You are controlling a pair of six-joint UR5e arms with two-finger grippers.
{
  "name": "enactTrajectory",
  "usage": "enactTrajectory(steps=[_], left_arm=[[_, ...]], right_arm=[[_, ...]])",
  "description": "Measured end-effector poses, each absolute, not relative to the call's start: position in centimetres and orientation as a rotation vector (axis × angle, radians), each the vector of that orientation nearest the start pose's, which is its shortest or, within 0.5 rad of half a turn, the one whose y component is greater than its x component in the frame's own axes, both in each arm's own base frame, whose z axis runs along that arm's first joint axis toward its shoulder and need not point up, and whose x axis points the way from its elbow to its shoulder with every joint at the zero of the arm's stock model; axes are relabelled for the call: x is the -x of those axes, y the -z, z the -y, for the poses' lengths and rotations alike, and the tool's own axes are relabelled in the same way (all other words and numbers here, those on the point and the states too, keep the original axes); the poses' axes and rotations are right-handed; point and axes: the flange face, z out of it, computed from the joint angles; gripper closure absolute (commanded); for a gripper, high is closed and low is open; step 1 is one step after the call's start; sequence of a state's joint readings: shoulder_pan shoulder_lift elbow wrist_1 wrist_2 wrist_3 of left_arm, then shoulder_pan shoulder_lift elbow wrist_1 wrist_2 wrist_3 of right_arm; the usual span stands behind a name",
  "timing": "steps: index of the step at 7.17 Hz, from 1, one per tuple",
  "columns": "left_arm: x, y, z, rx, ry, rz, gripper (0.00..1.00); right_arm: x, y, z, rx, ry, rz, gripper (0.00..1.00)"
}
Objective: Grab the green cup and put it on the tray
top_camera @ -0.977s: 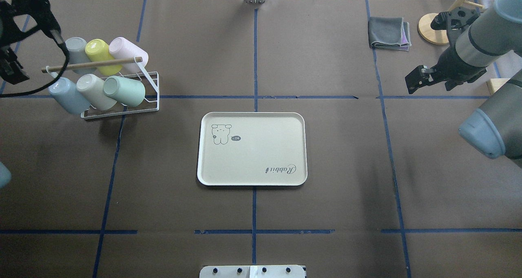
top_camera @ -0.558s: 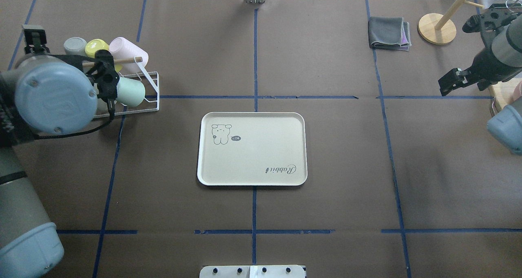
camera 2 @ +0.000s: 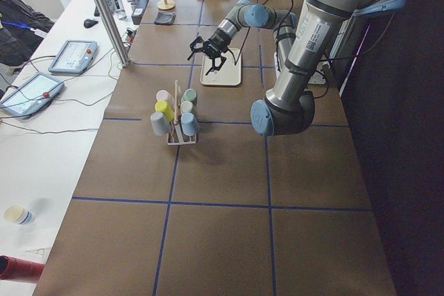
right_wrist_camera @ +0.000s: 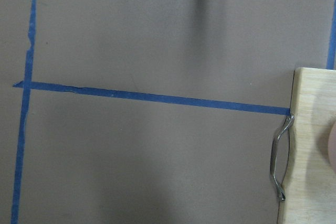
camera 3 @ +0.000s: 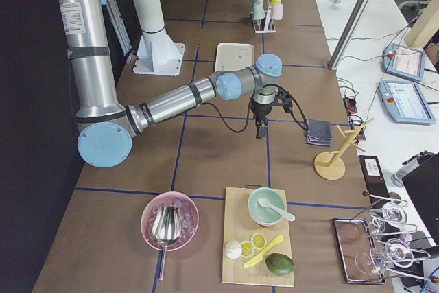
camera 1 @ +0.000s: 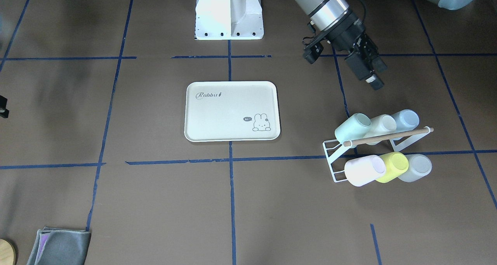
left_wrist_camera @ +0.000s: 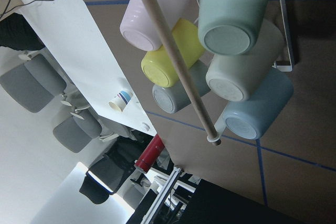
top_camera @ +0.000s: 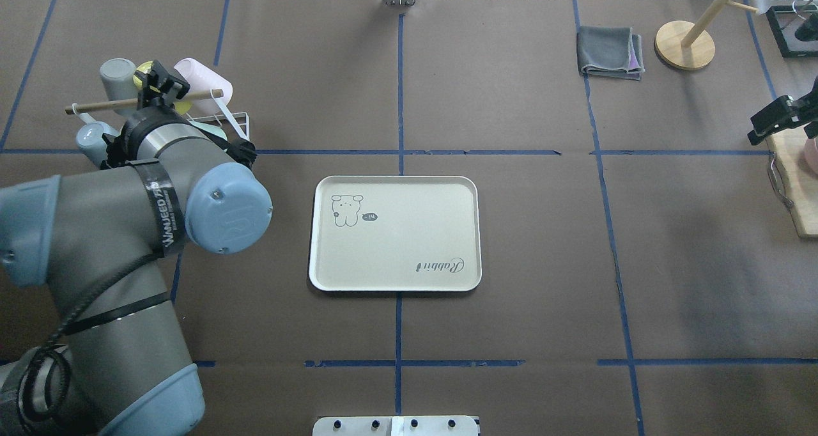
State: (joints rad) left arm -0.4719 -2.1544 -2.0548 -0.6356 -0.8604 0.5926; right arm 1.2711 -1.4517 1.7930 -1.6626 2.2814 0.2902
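Green cup (camera 1: 351, 128) sits in the rack (camera 1: 330, 160), well apart from tray (camera 1: 229, 109). Left gripper (camera 1: 376, 85) hovers nearby, fingers spread wide open. Grasp and transfer both remain.

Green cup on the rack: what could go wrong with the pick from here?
1. The green cup sits tight beside the cream cup; the left tool might bump that neighbour.
2. The wooden rod runs close beside it and could snag the tool.
3. Pulling the cup off might drag the wire rack.
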Motion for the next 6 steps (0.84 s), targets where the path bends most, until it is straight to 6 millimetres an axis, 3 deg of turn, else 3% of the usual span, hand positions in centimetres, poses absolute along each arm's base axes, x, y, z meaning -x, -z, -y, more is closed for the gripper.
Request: enactTrajectory(steps=[3, 6], left_arm=[[-45.1, -27.4, 41.4, -0.221, -1.695, 0.847, 0.01], [-49.0, -30.6, 41.5, -0.185, -1.726, 0.892, 0.01]], right_arm=[[7.0, -53.4, 53.7, -0.035, 0.095, 0.780, 0.00], [6.7, -54.0, 53.7, -0.045, 0.091, 0.784, 0.00]])
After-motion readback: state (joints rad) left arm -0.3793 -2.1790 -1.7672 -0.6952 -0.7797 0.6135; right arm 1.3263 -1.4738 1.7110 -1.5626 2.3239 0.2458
